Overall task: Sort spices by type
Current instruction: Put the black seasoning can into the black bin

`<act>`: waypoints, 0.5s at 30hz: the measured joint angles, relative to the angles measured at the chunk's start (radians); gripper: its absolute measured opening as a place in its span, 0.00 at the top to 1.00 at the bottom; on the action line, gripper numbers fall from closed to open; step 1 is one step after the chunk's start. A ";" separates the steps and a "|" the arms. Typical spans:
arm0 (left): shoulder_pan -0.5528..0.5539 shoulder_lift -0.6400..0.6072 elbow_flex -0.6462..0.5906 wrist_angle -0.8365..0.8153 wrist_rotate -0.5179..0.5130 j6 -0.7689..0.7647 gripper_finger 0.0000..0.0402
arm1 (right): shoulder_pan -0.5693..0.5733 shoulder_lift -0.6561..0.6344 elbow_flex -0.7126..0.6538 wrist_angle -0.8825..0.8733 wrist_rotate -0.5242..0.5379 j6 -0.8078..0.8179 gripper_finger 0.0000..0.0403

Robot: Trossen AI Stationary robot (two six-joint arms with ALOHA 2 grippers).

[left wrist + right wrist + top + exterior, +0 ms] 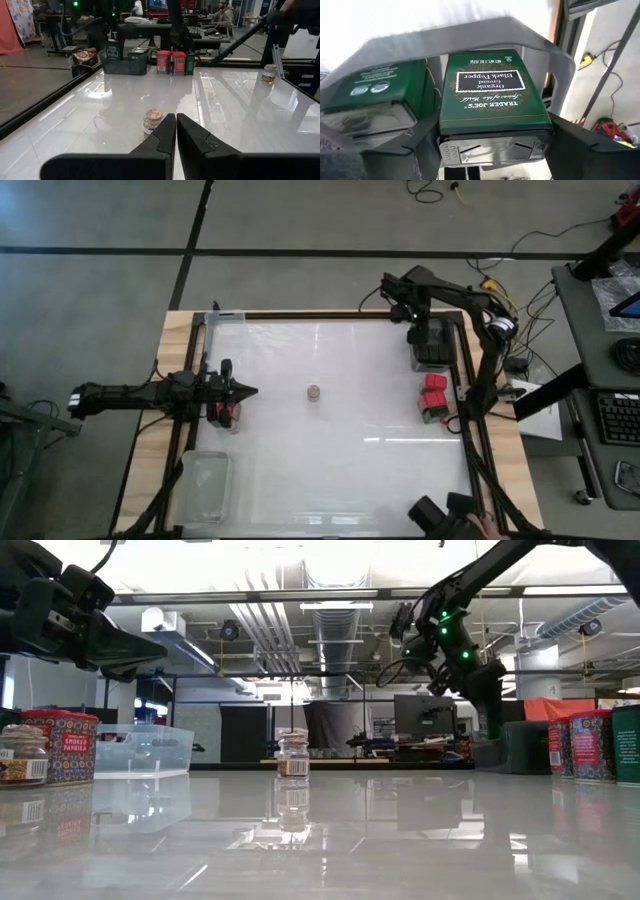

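Observation:
A round tan-topped jar point(314, 392) point(292, 755) point(153, 121) stands upright on its base mid-table. My left gripper point(247, 391) point(176, 126) hovers shut and empty to the jar's left, pointing at it. Below that arm stand a red tin point(60, 745) and another jar point(22, 765). Two red tins point(433, 397) stand near the right edge. My right gripper point(430, 340) point(492, 150) reaches down into a dark tray point(430, 358) of green tins and is closed around a black pepper tin point(492, 95). A second green tin point(375, 95) stands beside it. My right gripper pinches the black pepper tin between its two fingers point(417, 145), by its two opposite sides near the lidded top point(495, 147), coming from above. The tin stands upright inside the tray beside the other tin. Whether its base rests on the tray floor is hidden.
One clear plastic tray point(225, 320) sits at the far left corner and another point(205, 485) at the near left. A black frame point(470, 430) borders the white table. A third jar point(270, 73) shows by the frame rail. The middle of the table around the lone jar has free room.

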 joint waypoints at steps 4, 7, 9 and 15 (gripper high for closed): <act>0.000 0.000 0.000 0.000 0.000 0.000 1.00 | -0.001 0.031 -0.001 0.001 -0.001 -0.010 0.31; 0.000 0.000 0.000 0.000 0.000 0.000 1.00 | -0.002 0.050 -0.002 0.001 -0.001 -0.023 0.32; 0.000 0.000 0.000 0.000 0.000 0.000 1.00 | -0.004 0.057 -0.003 0.001 -0.002 -0.030 0.34; 0.000 0.000 0.000 0.000 0.000 0.000 1.00 | -0.006 0.060 -0.006 0.004 -0.003 -0.041 0.29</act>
